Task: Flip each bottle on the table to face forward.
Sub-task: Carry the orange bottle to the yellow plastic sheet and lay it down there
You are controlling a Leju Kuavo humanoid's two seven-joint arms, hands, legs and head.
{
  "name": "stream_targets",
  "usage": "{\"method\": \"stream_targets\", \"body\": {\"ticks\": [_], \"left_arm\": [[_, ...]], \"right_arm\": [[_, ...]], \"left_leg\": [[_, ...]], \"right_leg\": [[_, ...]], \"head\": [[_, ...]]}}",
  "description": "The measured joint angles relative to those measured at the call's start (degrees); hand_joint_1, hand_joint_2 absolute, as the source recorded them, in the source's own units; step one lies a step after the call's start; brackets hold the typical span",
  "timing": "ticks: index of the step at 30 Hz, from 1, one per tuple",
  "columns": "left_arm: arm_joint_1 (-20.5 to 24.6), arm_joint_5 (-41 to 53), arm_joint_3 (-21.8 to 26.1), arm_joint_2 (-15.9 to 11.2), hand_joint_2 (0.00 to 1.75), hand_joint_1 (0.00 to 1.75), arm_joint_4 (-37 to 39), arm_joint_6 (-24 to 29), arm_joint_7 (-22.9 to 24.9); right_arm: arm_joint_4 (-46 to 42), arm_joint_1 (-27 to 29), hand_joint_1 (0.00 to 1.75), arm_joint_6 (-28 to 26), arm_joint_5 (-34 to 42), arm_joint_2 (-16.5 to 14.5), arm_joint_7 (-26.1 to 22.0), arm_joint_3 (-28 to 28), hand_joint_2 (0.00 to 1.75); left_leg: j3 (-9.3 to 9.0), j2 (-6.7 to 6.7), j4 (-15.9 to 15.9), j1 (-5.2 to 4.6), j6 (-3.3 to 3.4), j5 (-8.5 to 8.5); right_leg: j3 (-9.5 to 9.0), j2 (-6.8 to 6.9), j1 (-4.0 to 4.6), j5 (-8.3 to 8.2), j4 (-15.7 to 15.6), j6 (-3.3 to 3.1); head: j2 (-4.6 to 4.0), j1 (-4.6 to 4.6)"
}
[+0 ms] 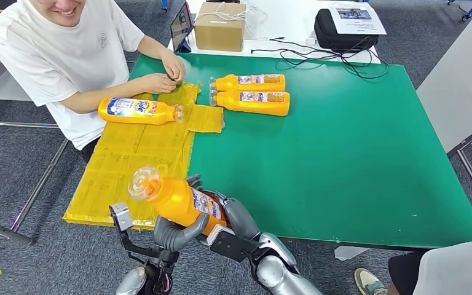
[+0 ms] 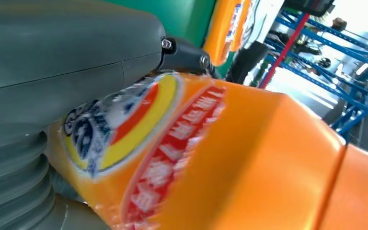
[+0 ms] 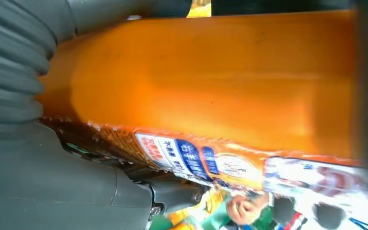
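At near edge of the green desk [image 1: 344,153], both robot hands hold one orange bottle [image 1: 181,200] lifted off the surface. Left hand [image 1: 173,233] wraps the bottle body from below, thick grey thumb across the side. Right hand [image 1: 236,215] cups the bottle's base end from the other side. Bottle is tilted, clear cap [image 1: 143,182] pointing up and away toward the yellow mat [image 1: 135,153]. Label strip w/ red and blue print faces up-right in head view.

Left wrist view: same bottle [image 2: 230,163] fills the frame, round blue/yellow/red logo label showing, grey hand cover [image 2: 52,67] pressed against it. Right wrist view: plain orange side of bottle [image 3: 211,81] w/ edge of label below; ribbed grey cover [image 3: 14,67] alongside.

Other bottles:
- One orange bottle [image 1: 136,110] lies on its side on the yellow mat, logo label up, cap to the right.
- Two orange bottles [image 1: 251,82] [image 1: 253,102] lie side by side on bare green desk just past the mat, touching or nearly so, caps to the left, text labels up.

Person in white T-shirt [image 1: 61,49] sits at far-left corner, both hands [image 1: 166,74] resting at the mat's far edge. Behind the desk: cardboard box [image 1: 219,26], black bag [image 1: 344,31] w/ papers on top, loose black cables [image 1: 319,55].
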State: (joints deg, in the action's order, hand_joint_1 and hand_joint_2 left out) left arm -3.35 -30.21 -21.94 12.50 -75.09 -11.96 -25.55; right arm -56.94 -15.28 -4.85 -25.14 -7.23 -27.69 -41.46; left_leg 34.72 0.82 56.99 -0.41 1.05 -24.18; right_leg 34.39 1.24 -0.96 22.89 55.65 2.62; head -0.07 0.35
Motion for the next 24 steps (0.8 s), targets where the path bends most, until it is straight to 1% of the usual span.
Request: {"method": "stream_targets", "body": {"ticks": [3,8,21,24], "left_arm": [[-0.13,-1.16,0.26,0.00,1.75,1.75,0.10,-1.93,-0.20],[-0.12,-2.82,0.58,0.00,1.75,1.75,0.74,-3.71,-0.22],[0.18,-3.18,0.85,0.00,1.75,1.75,1.69,-4.42,-0.20],[0.35,-3.26,0.84,0.00,1.75,1.75,1.84,-5.00,-0.13]], "right_arm": [[0.01,0.24,0.00,0.32,1.10,-0.33,0.15,0.00,0.00],[-0.15,0.83,0.00,0.45,1.82,-0.51,-0.23,0.00,0.00],[-0.27,1.39,0.00,0.36,1.84,-0.51,-0.45,0.00,0.00],[-0.92,1.98,0.00,-0.62,1.77,-0.48,-1.94,0.12,0.00]], "left_leg": [[0.00,0.00,0.00,0.00,0.00,0.00],[0.00,0.00,0.00,0.00,0.00,-0.01],[-0.01,0.00,0.00,0.00,0.00,0.00],[-0.01,0.00,0.00,0.00,0.00,0.00]], "right_leg": [[0.01,-0.01,0.00,0.00,0.00,0.00],[0.01,-0.01,0.00,0.00,0.00,0.00],[0.00,-0.01,0.00,0.00,0.00,0.00],[0.00,-0.01,0.00,0.00,0.00,0.00]], "head": [[0.00,-0.01],[0.00,-0.01],[0.00,-0.01],[0.00,0.00]]}}
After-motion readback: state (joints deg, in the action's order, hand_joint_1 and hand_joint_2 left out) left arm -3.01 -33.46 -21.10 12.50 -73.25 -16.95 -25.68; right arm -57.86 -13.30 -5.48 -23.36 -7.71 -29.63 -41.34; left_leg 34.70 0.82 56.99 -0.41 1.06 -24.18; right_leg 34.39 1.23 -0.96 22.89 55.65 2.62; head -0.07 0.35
